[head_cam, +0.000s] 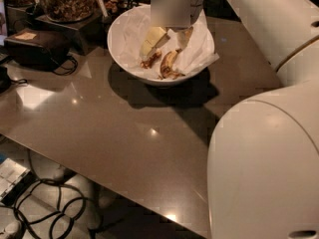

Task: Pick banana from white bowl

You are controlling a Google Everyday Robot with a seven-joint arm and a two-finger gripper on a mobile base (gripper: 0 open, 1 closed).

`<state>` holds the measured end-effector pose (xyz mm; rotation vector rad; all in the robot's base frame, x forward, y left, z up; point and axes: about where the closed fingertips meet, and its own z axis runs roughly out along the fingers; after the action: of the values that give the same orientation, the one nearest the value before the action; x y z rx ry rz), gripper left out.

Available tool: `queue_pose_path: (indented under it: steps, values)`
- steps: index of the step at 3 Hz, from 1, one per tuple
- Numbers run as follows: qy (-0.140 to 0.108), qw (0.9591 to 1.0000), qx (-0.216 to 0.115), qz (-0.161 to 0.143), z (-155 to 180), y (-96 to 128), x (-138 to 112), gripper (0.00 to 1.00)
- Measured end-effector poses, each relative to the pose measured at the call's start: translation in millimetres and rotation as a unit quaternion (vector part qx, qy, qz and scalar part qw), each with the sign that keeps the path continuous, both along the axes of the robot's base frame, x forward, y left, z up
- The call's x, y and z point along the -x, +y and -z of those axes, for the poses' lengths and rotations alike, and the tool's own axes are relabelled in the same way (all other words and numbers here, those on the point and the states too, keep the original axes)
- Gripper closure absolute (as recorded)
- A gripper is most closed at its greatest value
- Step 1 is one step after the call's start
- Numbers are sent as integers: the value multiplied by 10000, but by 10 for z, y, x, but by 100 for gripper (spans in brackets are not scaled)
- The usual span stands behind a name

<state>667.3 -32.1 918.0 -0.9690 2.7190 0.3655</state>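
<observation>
Camera view: my gripper [177, 27] hangs over the white bowl [117, 48] toward 1 o'clock. The banana [168, 64] lies near 6 o'clock inside. The gripper is open.

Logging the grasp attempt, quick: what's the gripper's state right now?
Gripper: over the white bowl, just above the banana; open, holding nothing.
</observation>
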Motion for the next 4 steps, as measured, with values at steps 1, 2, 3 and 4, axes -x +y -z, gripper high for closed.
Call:
queue_pose_path:
  steps: [1, 2, 3, 4]
  values:
    - [49, 9999, 1, 103, 39, -37, -39, 20]
    - [76, 9996, 2, 272, 62, -115, -94, 25]
    - [80, 9989, 0, 453, 61, -189, -148, 25]
    - [81, 9983, 84, 565, 77, -204, -181, 27]
